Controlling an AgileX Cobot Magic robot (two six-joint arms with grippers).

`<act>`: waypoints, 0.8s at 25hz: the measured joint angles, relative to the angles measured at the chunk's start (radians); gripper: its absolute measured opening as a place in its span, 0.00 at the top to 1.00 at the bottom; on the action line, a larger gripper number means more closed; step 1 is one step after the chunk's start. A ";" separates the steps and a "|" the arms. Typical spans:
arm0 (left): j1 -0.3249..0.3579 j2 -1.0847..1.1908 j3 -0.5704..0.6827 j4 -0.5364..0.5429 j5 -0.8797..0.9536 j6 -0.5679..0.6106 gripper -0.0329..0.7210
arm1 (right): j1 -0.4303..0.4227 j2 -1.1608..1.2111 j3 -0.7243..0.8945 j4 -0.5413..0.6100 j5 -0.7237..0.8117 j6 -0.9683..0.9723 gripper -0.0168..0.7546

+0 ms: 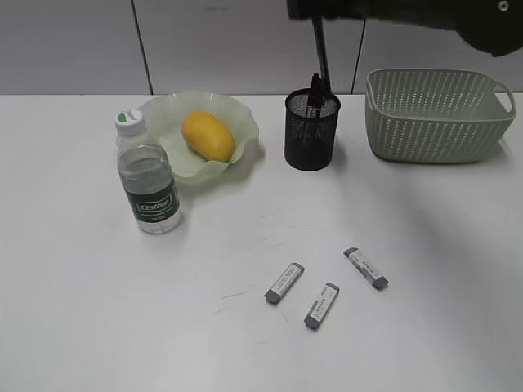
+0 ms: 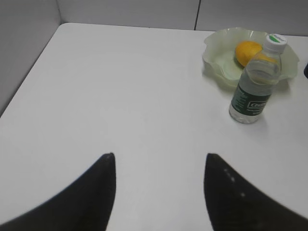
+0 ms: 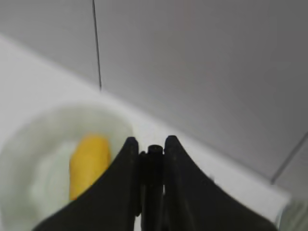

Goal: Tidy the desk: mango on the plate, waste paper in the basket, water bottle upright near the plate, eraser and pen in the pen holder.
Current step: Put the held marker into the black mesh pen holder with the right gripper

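My right gripper [image 3: 154, 144] is shut on a black pen [image 3: 155, 183]. In the exterior view the pen [image 1: 319, 53] hangs upright from the arm at the top, its lower end inside the black mesh pen holder [image 1: 310, 139]. The mango [image 1: 207, 135] lies on the pale green plate [image 1: 237, 110]. The water bottle [image 1: 147, 175] stands upright beside the plate. Three erasers [image 1: 284, 282] [image 1: 322, 305] [image 1: 365, 268] lie on the desk [image 1: 82, 286]. My left gripper [image 2: 159, 161] is open and empty over bare desk at the left. No waste paper shows.
The sage-green basket [image 1: 437, 122] stands at the back right, next to the pen holder. A grey panelled wall [image 1: 73, 41] runs behind the desk. In the left wrist view the bottle [image 2: 255, 82] and plate [image 2: 216, 57] are far to the right.
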 joint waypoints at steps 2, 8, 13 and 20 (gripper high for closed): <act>0.000 0.000 0.000 0.000 0.000 0.000 0.38 | -0.034 0.030 0.005 -0.027 -0.226 0.000 0.81; 0.000 0.000 0.000 0.000 0.000 0.000 0.38 | -0.119 0.319 0.010 -0.020 -0.684 -0.001 0.81; 0.000 0.000 0.000 0.000 0.000 0.000 0.38 | -0.122 0.451 0.010 0.015 -0.715 -0.001 0.72; 0.000 0.000 0.000 -0.001 0.000 0.000 0.38 | -0.122 0.279 0.010 0.031 -0.418 0.044 0.28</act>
